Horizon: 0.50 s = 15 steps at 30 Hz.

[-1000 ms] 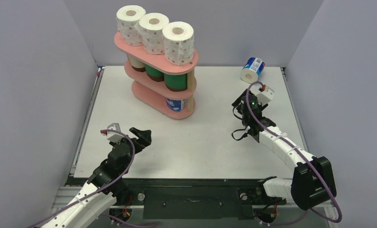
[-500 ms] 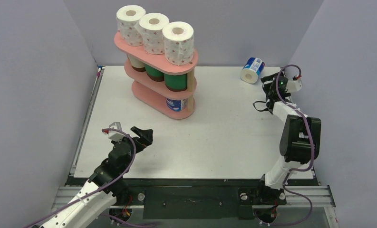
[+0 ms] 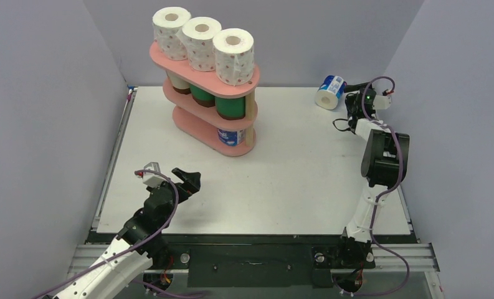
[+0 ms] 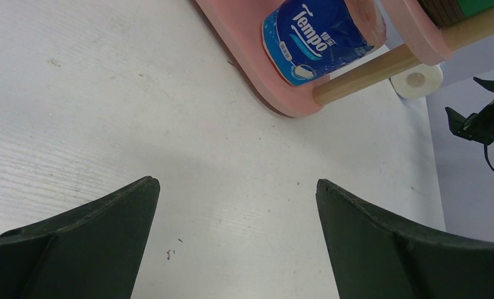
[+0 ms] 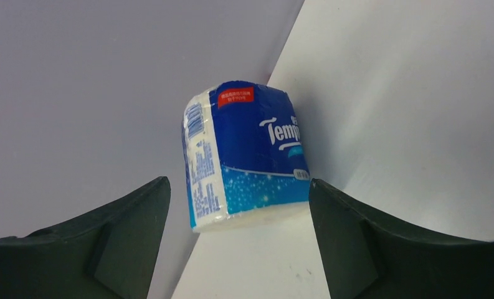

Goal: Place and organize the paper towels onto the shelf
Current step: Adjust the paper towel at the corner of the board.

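Observation:
The pink three-tier shelf (image 3: 250,80) stands at the table's back left. Three red-dotted white rolls (image 3: 234,56) stand on its top board. A cream roll (image 3: 179,83) and two green-wrapped rolls (image 3: 229,108) fill the middle board. One blue-white roll (image 3: 230,137) sits on the bottom board; it also shows in the left wrist view (image 4: 319,37). A second blue-white roll (image 3: 331,91) lies on its side at the back right corner, and shows in the right wrist view (image 5: 247,156). My right gripper (image 3: 349,98) is open just beside it. My left gripper (image 3: 188,179) is open and empty, near front left.
Grey walls enclose the white table (image 3: 294,180) on three sides; the loose roll lies close to the back wall (image 5: 107,93). The right arm's elbow (image 3: 384,156) stands upright along the right edge.
The right arm has swung from mid-table to the back right corner, bringing its open gripper up to the lying blue-white roll. The left arm has barely moved.

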Tool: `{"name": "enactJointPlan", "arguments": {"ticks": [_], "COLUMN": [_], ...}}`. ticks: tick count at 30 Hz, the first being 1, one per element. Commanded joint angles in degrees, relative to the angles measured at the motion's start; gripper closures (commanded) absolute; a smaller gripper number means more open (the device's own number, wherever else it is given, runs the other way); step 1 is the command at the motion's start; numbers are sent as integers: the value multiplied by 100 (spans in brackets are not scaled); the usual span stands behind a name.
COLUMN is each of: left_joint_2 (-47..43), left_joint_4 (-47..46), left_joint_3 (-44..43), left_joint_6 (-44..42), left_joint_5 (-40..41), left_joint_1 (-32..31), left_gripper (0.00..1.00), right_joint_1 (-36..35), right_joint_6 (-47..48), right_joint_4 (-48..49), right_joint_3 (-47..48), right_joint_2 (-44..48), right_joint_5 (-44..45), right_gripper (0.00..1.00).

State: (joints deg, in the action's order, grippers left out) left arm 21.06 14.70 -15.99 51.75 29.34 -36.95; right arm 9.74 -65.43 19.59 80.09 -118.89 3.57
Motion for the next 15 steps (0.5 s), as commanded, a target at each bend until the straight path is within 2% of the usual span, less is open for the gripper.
{"name": "enactJointPlan", "arguments": {"ticks": [1,6,15], "left_joint_2": [-27,92,148], "left_joint_4": [-143,-213,-289], "left_joint_3": [89,56,124], "left_joint_6": [194,161,143], "left_joint_5": [64,158,169], "left_joint_1": [33,37,36], "left_gripper": [3,3,3], "right_joint_1": [27,-61,-364], "right_joint_6": [-372,-427,-540], "right_joint_4": [300,165,213], "right_joint_3": [697,1229,1471], "right_joint_2": [-423,-804,-1140], "right_joint_5": [-171,-292,-541], "right_gripper": [23,23,24]}}
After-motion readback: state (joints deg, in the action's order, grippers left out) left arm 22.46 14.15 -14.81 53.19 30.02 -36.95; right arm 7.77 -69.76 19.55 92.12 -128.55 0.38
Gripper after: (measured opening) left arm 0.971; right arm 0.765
